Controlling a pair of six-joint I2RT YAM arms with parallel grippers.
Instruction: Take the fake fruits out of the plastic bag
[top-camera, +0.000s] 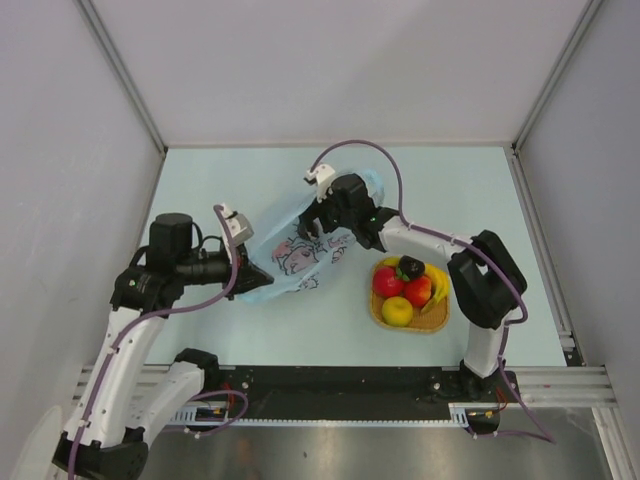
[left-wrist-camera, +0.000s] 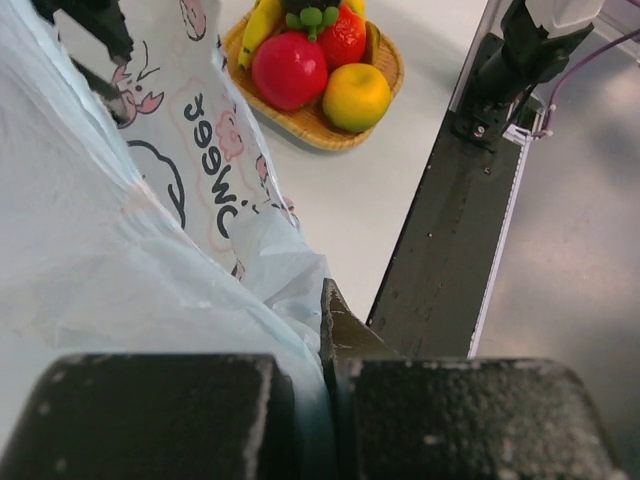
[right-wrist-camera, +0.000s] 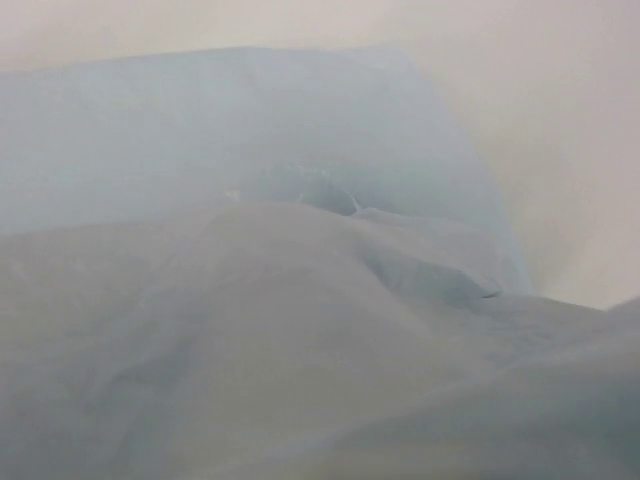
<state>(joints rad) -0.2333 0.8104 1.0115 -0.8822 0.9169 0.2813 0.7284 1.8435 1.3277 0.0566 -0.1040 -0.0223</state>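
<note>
Pinching the near-left corner of the plastic bag (top-camera: 300, 255), the left gripper (top-camera: 265, 283) has its jaws together on the film. Bag is held up off the table by that gripper, cartoon print up, running from that corner toward the far right. Right gripper (top-camera: 314, 228) over the bag's middle, fingers apart, tips down at the film; its wrist view gives only blurred pale-blue plastic. Bag contents: cannot tell. Woven tray (top-camera: 432, 323) right of the bag, apart from it, holds the fake fruits (top-camera: 405, 292): red apple (top-camera: 388, 282), red-orange one (top-camera: 418, 290), yellow round one (top-camera: 397, 311), banana (top-camera: 439, 284) along the right rim, dark purple piece (top-camera: 410, 267) at the far edge.
</note>
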